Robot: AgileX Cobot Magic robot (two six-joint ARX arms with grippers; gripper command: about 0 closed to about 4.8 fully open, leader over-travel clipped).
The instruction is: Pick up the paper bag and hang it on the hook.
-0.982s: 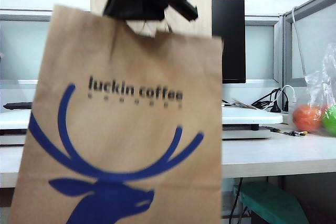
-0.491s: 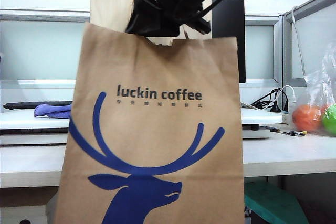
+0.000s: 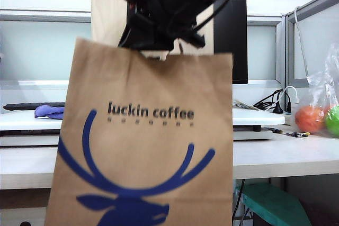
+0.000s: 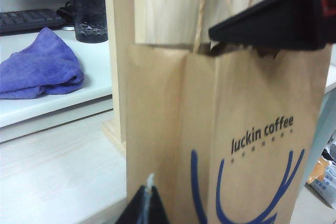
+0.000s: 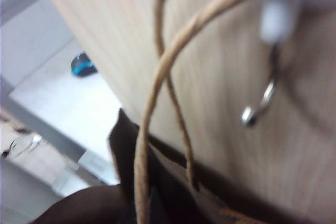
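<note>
Right gripper (image 3: pixel 159 38), jaws pinching the bag (image 3: pixel 143 146) top, should lift a handle loop (image 5: pixel 157 103) over the hook (image 5: pixel 265 95) (prong upturned); left gripper (image 4: pixel 144 208) idled low, jaws shut.

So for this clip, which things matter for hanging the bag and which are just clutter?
Job:
- paper bag
- hook on the wooden board
- right end effector, shut on the bag's top
- left end effector, low beside the bag

Clutter:
- purple cloth
- fruit bag
- black monitor
- keyboard
</note>
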